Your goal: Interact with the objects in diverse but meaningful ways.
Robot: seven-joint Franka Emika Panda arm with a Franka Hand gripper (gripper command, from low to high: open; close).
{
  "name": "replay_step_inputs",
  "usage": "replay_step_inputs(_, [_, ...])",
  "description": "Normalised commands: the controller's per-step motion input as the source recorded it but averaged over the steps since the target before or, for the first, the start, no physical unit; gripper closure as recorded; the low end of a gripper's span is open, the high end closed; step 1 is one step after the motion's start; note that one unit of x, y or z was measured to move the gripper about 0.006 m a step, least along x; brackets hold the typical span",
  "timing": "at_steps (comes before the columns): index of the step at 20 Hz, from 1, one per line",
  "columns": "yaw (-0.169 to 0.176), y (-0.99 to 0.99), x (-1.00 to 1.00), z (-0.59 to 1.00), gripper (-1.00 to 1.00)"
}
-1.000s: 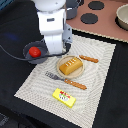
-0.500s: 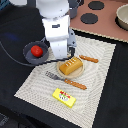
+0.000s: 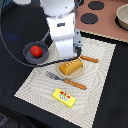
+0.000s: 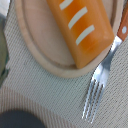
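Only the exterior view shows the red tomato; the wrist view details the golden bread loaf. The gripper's opening cannot be told.

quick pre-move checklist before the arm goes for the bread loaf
1. Bread loaf resting on its plate: ok, it lies flat and the wrist view shows it on the plate.
2. Hand open and ready: cannot tell, the fingers show in neither view.
3. Arm lined up over the loaf: not yet, the wrist view shows the bread loaf off to the upper right.
4. Fork clear of the grasp path: not ok, the fork lies right against the plate's edge.
5. Tomato out of the way: ok, it sits in the grey pan, off the placemat.
6. Butter block out of the way: ok, apart from the plate.
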Motion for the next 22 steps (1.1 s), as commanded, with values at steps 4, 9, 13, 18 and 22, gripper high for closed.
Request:
replay_step_inputs(4, [0.065,-0.12,0.54,-0.03,-1.00])
replay_step_inputs(9, [0.057,-0.07,0.38,-0.02,-1.00])
replay_step_inputs(13, [0.093,-0.02,0.22,-0.01,-1.00])
replay_step_inputs(18, [0.087,-0.07,0.21,-0.02,-1.00])
replay_step_inputs(22, [0.070,-0.10,0.27,-0.01,-1.00])
